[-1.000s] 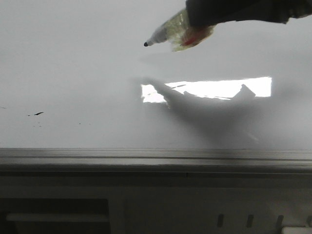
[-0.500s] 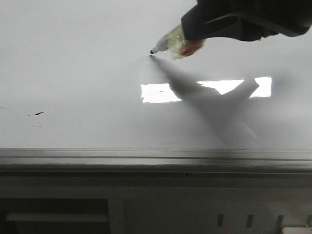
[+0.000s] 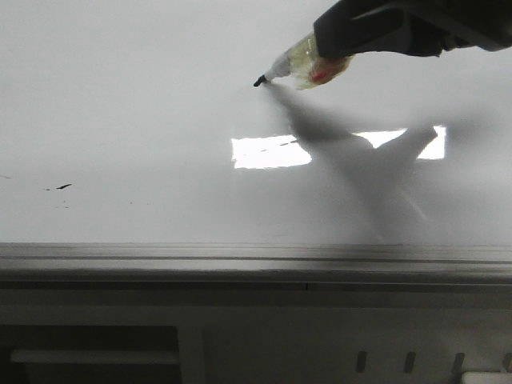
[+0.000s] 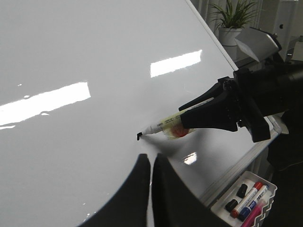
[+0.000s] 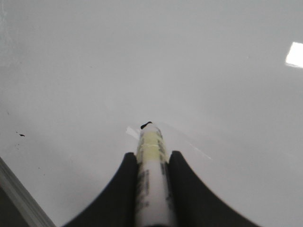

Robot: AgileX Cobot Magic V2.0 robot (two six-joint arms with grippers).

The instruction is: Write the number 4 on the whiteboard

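The whiteboard [image 3: 120,120] is glossy pale grey-white and fills the front view. My right gripper [image 3: 324,50] is shut on a marker [image 3: 292,68] with a clear yellowish barrel. The marker's black tip [image 3: 258,82] meets its own shadow on the board. In the left wrist view the marker [image 4: 163,126] has a tiny black mark at its tip. In the right wrist view the right gripper [image 5: 151,158] clamps the marker [image 5: 150,142]. No figure 4 shows on the board. My left gripper [image 4: 151,158] is shut and empty, hovering over the board near the tip.
The board's grey frame edge [image 3: 240,260] runs along the front. Small black smudges [image 3: 62,187] sit at the left. A bright glare patch [image 3: 268,152] lies mid-board. A white tray [image 4: 267,182] with several markers and a potted plant [image 4: 232,19] are beside the board.
The right gripper lowered the marker until its tip met its shadow on the board. It then shifted slightly to the right. The shadow now covers more of the glare patch.
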